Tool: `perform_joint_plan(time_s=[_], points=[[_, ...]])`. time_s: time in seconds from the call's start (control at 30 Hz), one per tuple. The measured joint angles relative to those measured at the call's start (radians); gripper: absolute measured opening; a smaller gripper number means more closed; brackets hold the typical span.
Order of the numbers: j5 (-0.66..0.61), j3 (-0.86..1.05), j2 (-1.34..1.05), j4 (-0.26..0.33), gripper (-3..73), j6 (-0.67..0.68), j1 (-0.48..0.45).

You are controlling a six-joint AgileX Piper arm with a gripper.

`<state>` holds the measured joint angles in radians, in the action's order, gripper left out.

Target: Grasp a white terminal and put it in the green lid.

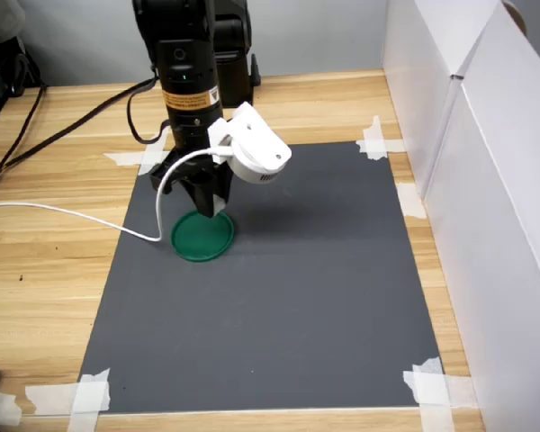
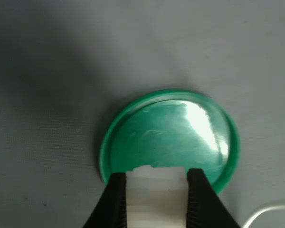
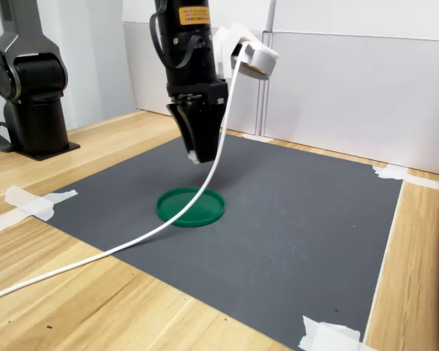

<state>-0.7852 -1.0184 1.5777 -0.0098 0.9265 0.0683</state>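
In the first exterior view my gripper (image 1: 212, 209) points down over the far edge of the green lid (image 1: 202, 236), which lies flat on the dark grey mat (image 1: 297, 306). In the wrist view my two black fingers (image 2: 115, 202) are clamped on the white terminal (image 2: 156, 190), with the lid just beyond it. In the second exterior view the terminal (image 3: 194, 156) shows at my fingertips, held clear above the lid (image 3: 191, 207), a white cable (image 3: 132, 241) trailing past.
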Motion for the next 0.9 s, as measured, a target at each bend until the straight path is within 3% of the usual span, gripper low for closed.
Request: perform_joint_plan(time_s=[0.23, 0.9], points=[[0.048, 0.010, 0.015, -0.002, 27.4, 0.017, -0.080], [0.058, 0.011, 0.125, -0.003, 27.4, 0.061, -0.084]])
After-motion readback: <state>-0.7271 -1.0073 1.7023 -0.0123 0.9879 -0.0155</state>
